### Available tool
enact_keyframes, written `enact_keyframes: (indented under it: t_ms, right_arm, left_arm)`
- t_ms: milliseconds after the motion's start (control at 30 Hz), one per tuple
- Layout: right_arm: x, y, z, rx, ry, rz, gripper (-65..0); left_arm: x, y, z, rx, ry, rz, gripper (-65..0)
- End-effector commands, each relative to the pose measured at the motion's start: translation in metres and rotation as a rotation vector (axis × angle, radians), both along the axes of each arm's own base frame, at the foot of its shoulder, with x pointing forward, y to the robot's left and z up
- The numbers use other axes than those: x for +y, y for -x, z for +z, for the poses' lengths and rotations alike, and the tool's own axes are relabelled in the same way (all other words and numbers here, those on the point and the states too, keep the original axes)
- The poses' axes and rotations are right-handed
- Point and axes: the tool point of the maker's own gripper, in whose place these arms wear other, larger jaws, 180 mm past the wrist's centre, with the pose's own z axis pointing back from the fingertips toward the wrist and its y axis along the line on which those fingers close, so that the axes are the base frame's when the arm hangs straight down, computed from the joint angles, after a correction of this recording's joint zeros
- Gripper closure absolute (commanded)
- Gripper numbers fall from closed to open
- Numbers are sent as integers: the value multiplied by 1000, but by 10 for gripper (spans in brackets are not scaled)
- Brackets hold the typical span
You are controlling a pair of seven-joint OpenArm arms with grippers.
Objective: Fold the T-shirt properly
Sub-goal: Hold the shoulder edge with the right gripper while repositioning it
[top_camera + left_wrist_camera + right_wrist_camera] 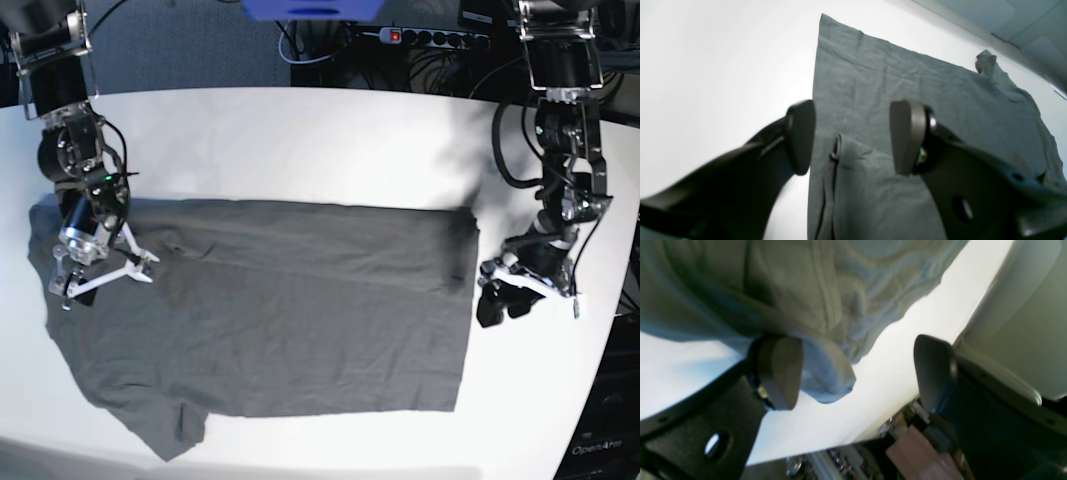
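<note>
White bench (300,140) with a curved front edge, bare strip along the back and a wide bare patch at base-view right; dark floor, cables and a power strip (430,37) behind it. T-shirt (270,300) spread flat across bench middle, wrinkled, back side folded forward along its length, a straight vertical edge near base-view right, sleeve sticking out at bottom left near the bench edge. Left tool (510,293) sits over bare bench just beside that straight edge, jaws part open, holding nothing; its wrist view shows the folded flap under and between the fingers (907,136). Right tool (95,270) over the shirt's far-left part, jaws fully apart, empty, a bunched sleeve fold just beside one finger (778,371).
</note>
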Motion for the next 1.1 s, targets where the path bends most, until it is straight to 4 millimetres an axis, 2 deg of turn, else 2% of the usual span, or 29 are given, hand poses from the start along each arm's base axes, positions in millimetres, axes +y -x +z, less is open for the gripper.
enact_keyframes:
  t_ms: [0, 67, 233, 300, 467, 567, 600, 667, 733, 833, 867, 1067]
  right_arm:
    - [-14, -9, 18, -43, 44, -11, -502]
    - [-16, -11, 19, -48, 42, -3, -502]
    - [-31, -17, 33, -68, 75, -7, -502]
    - [-40, -17, 32, -55, 91, -23, -502]
    - [-68, -19, 42, -94, 70, -130, -499]
    - [-71, -19, 45, -121, 37, -171, -493]
    - [-73, -19, 46, -127, 32, -183, -474]
    - [-79, -18, 51, -145, 24, -213, -390]
    - [-81, -20, 55, -173, -4, -246, -260]
    - [-90, -19, 61, -228, -67, -341, -28]
    - [-95, -15, 61, -236, -81, -381, 0]
    - [-103, -2, 62, -254, -119, -512, -6]
  left_arm:
    - [3, -8, 22, -68, -5, 0, -352]
    - [3, -8, 22, -68, -5, 0, -352]
    - [4, -8, 22, -68, -7, 0, -352]
    - [4, -8, 22, -68, -7, 0, -352]
    - [9, -8, 22, -63, -23, -1, -352]
    - [10, -8, 21, -60, -24, 1, -352]
    - [9, -8, 22, -65, -25, 0, -352]
    - [10, -8, 24, -68, -27, 0, -352]
    - [11, -8, 22, -62, -26, 2, -352]
    - [10, -8, 21, -60, -26, 1, -352]
    - [11, -8, 20, -59, -25, 2, -352]
    - [10, -8, 21, -60, -25, 0, -352]
